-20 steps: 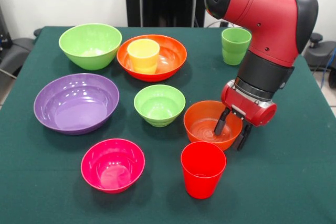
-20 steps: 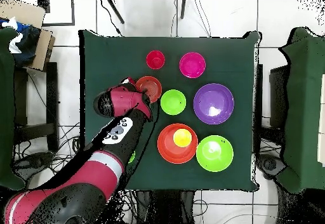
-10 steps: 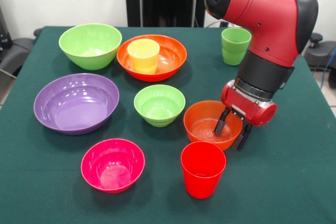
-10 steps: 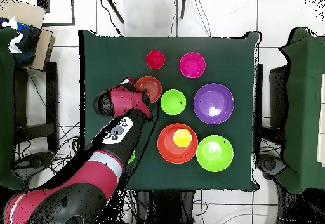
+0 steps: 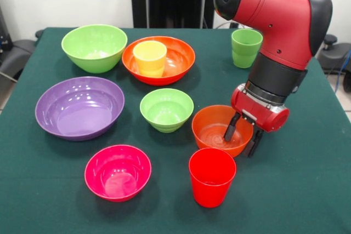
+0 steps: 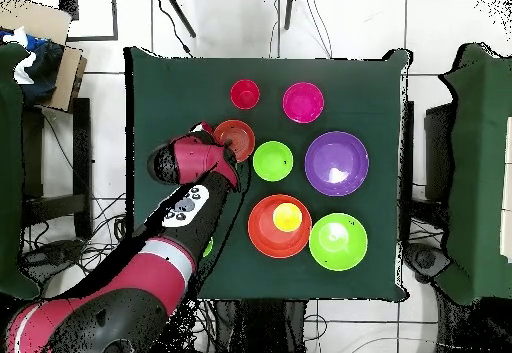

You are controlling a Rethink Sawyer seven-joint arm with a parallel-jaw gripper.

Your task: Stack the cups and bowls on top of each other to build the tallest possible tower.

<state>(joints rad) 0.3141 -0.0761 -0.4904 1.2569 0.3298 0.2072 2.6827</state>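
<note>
My gripper [image 5: 242,138] stands open astride the right rim of the small orange bowl [image 5: 211,127], one finger inside and one outside. A red cup [image 5: 211,176] stands upright just in front of that bowl. Left of it sit the small green bowl [image 5: 166,109], the pink bowl [image 5: 117,171] and the large purple bowl [image 5: 79,107]. Further back, a yellow cup [image 5: 149,57] stands inside the large orange bowl [image 5: 175,61], beside the large green bowl [image 5: 94,47]. A light green cup [image 5: 246,47] stands alone behind the arm.
Everything rests on a dark green tablecloth [image 5: 307,179]. In the overhead view the arm [image 6: 170,239] covers the table's left side, and other tables flank the table on both sides.
</note>
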